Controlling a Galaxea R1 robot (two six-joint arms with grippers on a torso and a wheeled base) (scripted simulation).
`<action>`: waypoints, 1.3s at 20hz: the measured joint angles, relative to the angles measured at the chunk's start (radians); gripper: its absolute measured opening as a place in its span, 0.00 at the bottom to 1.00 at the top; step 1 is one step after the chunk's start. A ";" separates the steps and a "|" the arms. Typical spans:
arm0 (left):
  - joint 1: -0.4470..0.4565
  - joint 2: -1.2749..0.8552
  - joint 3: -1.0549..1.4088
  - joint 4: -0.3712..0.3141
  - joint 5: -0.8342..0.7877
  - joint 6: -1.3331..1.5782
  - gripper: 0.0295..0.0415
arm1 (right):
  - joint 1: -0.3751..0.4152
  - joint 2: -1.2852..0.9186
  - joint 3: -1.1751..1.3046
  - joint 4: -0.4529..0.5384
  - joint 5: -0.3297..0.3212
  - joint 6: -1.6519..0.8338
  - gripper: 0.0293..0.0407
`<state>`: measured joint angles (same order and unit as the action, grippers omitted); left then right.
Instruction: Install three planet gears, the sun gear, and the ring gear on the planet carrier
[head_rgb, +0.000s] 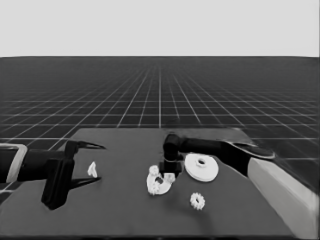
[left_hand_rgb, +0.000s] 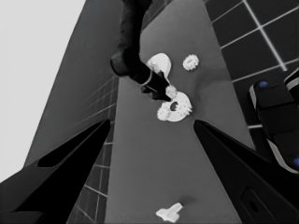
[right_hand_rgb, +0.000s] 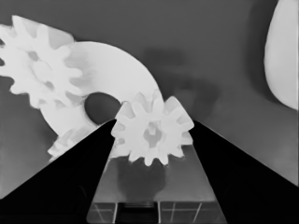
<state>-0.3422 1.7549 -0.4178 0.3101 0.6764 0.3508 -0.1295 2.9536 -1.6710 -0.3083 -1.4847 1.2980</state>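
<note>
Right wrist view shows the right gripper (right_hand_rgb: 152, 135) with jaws clamped on a planet gear (right_hand_rgb: 152, 133), just beside the smaller round part's (right_hand_rgb: 117, 70) hole. Left gripper (head_rgb: 90, 162) waits at the desk's (head_rgb: 125, 210) left end, jaws apart.

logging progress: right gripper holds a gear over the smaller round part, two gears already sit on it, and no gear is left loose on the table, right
Not quite: one gear lies loose on the table, apart from the smaller round part, as the head view shows. The rest stands: the right gripper holds a gear there, with two gears on it.

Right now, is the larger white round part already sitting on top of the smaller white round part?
No, the larger white round part lies on the table beside the smaller white round part, apart from it.
</note>
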 joint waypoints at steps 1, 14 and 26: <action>0.000 0.000 0.000 0.000 0.000 0.000 0.75 | -0.005 0.003 -0.007 -0.006 0.004 -0.004 0.16; 0.000 0.000 0.000 0.000 0.000 0.000 0.75 | -0.016 0.006 -0.018 -0.016 0.009 -0.010 0.81; 0.000 0.000 0.000 0.000 0.000 0.000 0.75 | 0.137 -0.023 0.084 0.128 -0.047 0.051 0.81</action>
<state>-0.3422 1.7549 -0.4178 0.3101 0.6764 0.3508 0.0080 2.9307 -1.5867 -0.1801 -1.5313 1.3490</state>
